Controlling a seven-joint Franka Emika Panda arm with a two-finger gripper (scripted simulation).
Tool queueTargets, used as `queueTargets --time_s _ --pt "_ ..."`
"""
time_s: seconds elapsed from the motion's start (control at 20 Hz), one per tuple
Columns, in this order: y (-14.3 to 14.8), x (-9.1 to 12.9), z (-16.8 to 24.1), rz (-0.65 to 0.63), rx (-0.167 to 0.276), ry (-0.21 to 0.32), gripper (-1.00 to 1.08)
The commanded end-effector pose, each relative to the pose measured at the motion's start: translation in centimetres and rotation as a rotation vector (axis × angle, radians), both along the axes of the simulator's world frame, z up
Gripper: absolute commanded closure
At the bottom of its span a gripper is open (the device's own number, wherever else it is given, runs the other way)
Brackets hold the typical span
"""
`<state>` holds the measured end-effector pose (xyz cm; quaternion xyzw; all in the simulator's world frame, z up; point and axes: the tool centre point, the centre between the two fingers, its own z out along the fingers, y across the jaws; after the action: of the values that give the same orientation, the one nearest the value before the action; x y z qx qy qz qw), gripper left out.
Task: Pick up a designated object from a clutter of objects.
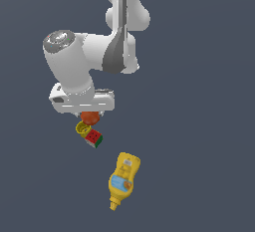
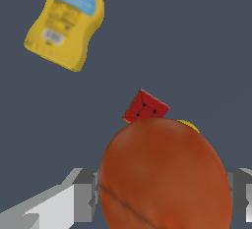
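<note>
Exterior view. A flat, dark slate-blue surface (image 1: 199, 126) is filling the whole frame, with no edge, wall or horizon showing. The white Panda arm (image 1: 94, 52) is reaching down from the top centre of the frame, and its gripper (image 1: 89, 112) is sitting just left of centre; the fingers are hiding behind the hand body. The orange-red ball (image 1: 90, 117) is showing directly beneath the hand. Just below it, the small yellow cup (image 1: 81, 128) and the red-and-green puzzle cube (image 1: 93, 138) are lying side by side, touching or nearly so. The mustard squeeze bottle (image 1: 123, 178) is lying on its side well apart, in the lower centre, cap pointing toward the bottom edge. Bare surface is stretching across the entire right half and the lower left.

Wrist view. The ball (image 2: 165, 176) is filling the lower centre of the picture, sitting between the two grey fingers (image 2: 86, 193), which are pressing against its flanks: the gripper (image 2: 162, 196) is clamping the ball. Past the ball, a red face of the cube (image 2: 145, 107) is showing, with a sliver of the cup (image 2: 189, 125) beside it. The mustard bottle (image 2: 66, 21) is occupying the upper left corner, clear of the others, and the same dark surface (image 2: 197, 51) is lying open elsewhere.
</note>
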<state>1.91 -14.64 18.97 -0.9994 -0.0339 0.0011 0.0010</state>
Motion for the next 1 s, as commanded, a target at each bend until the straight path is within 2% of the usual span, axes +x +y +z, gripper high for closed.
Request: queueTargets --time_s 0.0,0.6,0.95 --pt "-0.8 -1.3 2.4 0.0 0.0 -0.002 1.08" --pt "-5.1 -8.1 14.3 0.0 0.001 -0.003 1.08" --pt "-7.3 -11.4 20.4 0.0 0.0 -0.003 1.08"
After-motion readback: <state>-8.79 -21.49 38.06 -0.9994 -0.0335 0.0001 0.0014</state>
